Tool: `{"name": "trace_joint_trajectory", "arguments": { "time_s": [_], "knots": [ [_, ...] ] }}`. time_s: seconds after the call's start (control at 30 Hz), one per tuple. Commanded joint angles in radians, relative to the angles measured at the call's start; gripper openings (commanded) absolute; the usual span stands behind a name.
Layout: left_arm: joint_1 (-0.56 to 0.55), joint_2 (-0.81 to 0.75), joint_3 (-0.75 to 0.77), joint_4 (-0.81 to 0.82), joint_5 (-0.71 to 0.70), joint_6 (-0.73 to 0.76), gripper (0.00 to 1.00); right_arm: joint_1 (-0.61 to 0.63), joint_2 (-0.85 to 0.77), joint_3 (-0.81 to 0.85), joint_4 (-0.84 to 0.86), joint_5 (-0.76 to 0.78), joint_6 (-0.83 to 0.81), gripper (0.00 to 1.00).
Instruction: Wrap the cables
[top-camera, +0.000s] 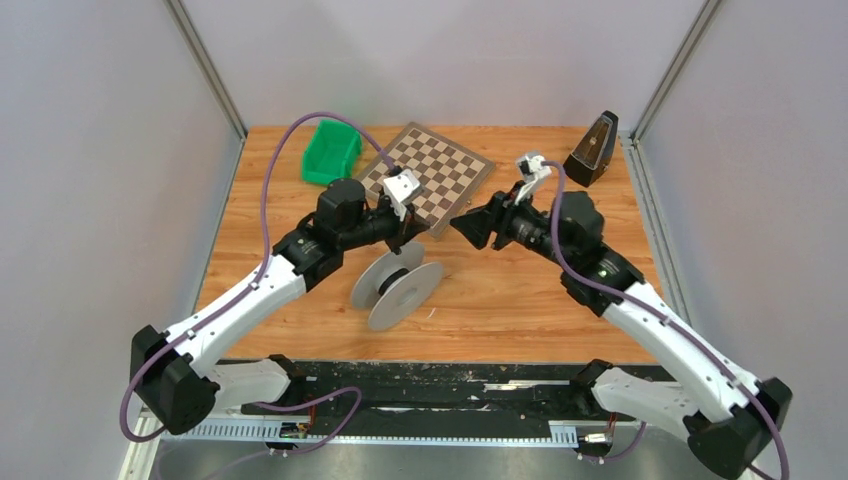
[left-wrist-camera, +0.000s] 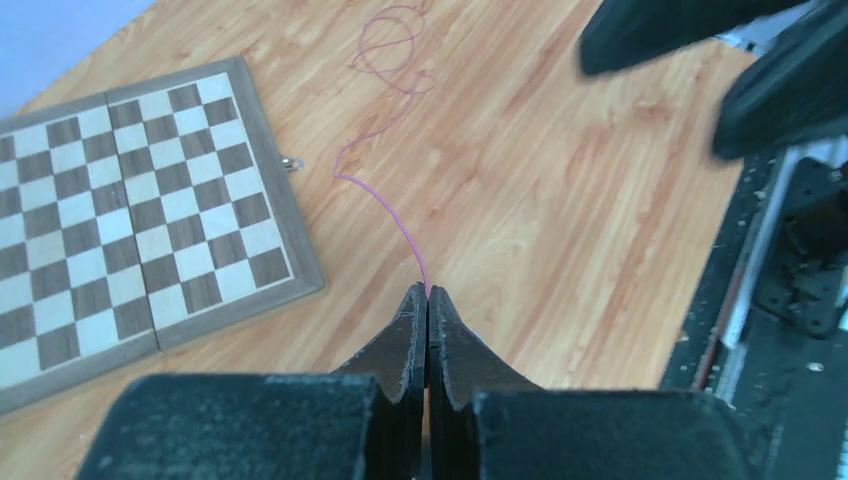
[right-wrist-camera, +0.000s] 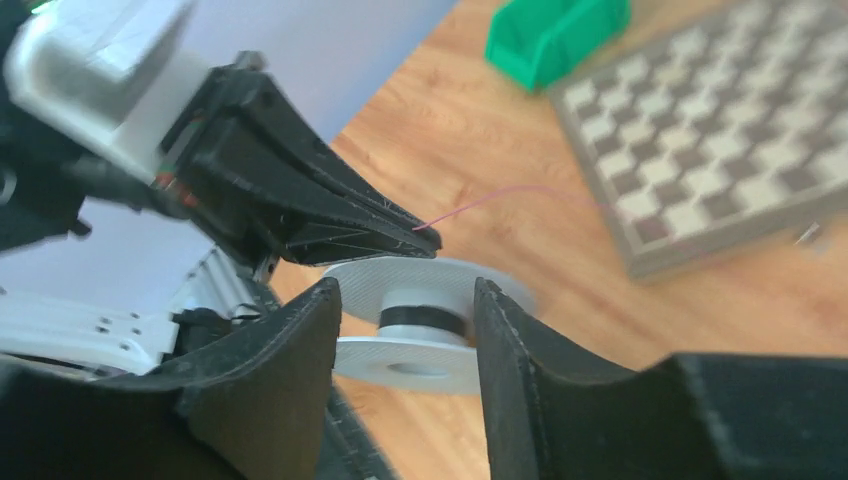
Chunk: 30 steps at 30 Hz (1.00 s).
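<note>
**Left wrist view: my left pincer (left-wrist-camera: 427, 292) is clamped on the pink wire (left-wrist-camera: 385, 205)**

My two left fingers are pressed flat together at the bottom centre of this frame, and the thin wire comes out right at their tips. From there it climbs up the frame across the wooden counter (left-wrist-camera: 560, 230), bends just right of the chessboard (left-wrist-camera: 130, 210), and ends in a loose tangle of loops at the top centre. The chessboard lies flat and fills the left side.

From the right wrist view, my right pincer (right-wrist-camera: 405, 290) stands with its fingers apart at the bottom of the frame and nothing between them. Through the gap I see the spool (right-wrist-camera: 400, 365), two pale discs with a dark core, farther off on the counter. My left pincer reaches in from the upper left, its tip just above the spool, with the wire trailing off to the right toward the chessboard. The green bin (right-wrist-camera: 555, 35) sits at the top centre.

In the top external view, both pincers meet near the middle of the frame, tips facing each other but apart. The spool sits just below my left pincer, tilted on the counter. The chessboard is above it, the green bin up to the left, and a dark metronome (top-camera: 592, 150) is at the upper right. The wire is too thin to make out there.
</note>
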Motion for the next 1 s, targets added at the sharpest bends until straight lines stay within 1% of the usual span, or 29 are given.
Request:
{"name": "trace_joint_trajectory", "arguments": {
  "time_s": [0.0, 0.07, 0.17, 0.2, 0.23, 0.27, 0.33, 0.37, 0.4, 0.47, 0.57, 0.63, 0.73, 0.83, 0.87, 0.9, 0.93, 0.97],
  "knots": [
    [0.026, -0.052, 0.08, -0.064, 0.093, -0.114, 0.0, -0.008, -0.133, -0.018, 0.058, -0.033, -0.343, 0.48],
    [0.03, -0.064, 0.092, -0.075, 0.134, -0.132, 0.0, -0.009, -0.185, -0.077, 0.141, -0.03, -0.454, 0.47],
    [0.032, -0.082, 0.095, -0.079, 0.171, -0.155, 0.0, -0.009, -0.229, -0.205, 0.347, -0.063, -0.612, 0.47],
    [0.033, -0.086, 0.095, -0.082, 0.177, -0.158, 0.0, -0.01, -0.226, -0.237, 0.419, -0.094, -0.648, 0.49],
    [0.033, -0.09, 0.096, -0.083, 0.185, -0.163, 0.0, -0.011, -0.212, -0.251, 0.444, -0.119, -0.678, 0.52],
    [0.033, -0.091, 0.099, -0.09, 0.188, -0.168, 0.0, -0.011, -0.185, -0.249, 0.452, -0.137, -0.699, 0.56],
    [0.033, -0.095, 0.103, -0.106, 0.198, -0.17, 0.0, -0.011, -0.12, -0.219, 0.453, -0.158, -0.733, 0.67],
    [0.033, -0.098, 0.104, -0.116, 0.202, -0.17, 0.0, -0.011, -0.086, -0.207, 0.458, -0.173, -0.749, 0.7],
    [0.034, -0.101, 0.105, -0.12, 0.204, -0.17, 0.0, -0.012, -0.055, -0.198, 0.472, -0.182, -0.763, 0.71],
    [0.034, -0.11, 0.1, -0.128, 0.208, -0.165, 0.0, -0.013, 0.007, -0.19, 0.516, -0.184, -0.784, 0.7],
    [0.035, -0.128, 0.089, -0.138, 0.199, -0.166, 0.0, -0.024, 0.089, -0.206, 0.616, -0.19, -0.801, 0.67],
    [0.036, -0.133, 0.087, -0.149, 0.203, -0.168, 0.0, -0.03, 0.126, -0.203, 0.654, -0.209, -0.801, 0.65],
    [0.036, -0.144, 0.076, -0.152, 0.222, -0.179, 0.0, -0.031, 0.164, -0.194, 0.699, -0.22, -0.792, 0.65],
    [0.038, -0.153, 0.06, -0.141, 0.231, -0.187, 0.0, -0.031, 0.195, -0.202, 0.743, -0.201, -0.789, 0.59],
    [0.039, -0.157, 0.057, -0.142, 0.223, -0.189, 0.0, -0.032, 0.202, -0.209, 0.751, -0.191, -0.792, 0.48],
    [0.04, -0.16, 0.056, -0.147, 0.216, -0.191, 0.0, -0.033, 0.206, -0.217, 0.758, -0.179, -0.797, 0.41],
    [0.043, -0.163, 0.055, -0.157, 0.193, -0.199, 0.0, -0.033, 0.208, -0.227, 0.763, -0.168, -0.8, 0.25],
    [0.043, -0.164, 0.056, -0.165, 0.18, -0.203, 0.0, -0.034, 0.205, -0.237, 0.763, -0.156, -0.803, 0.14]
  ]
}}
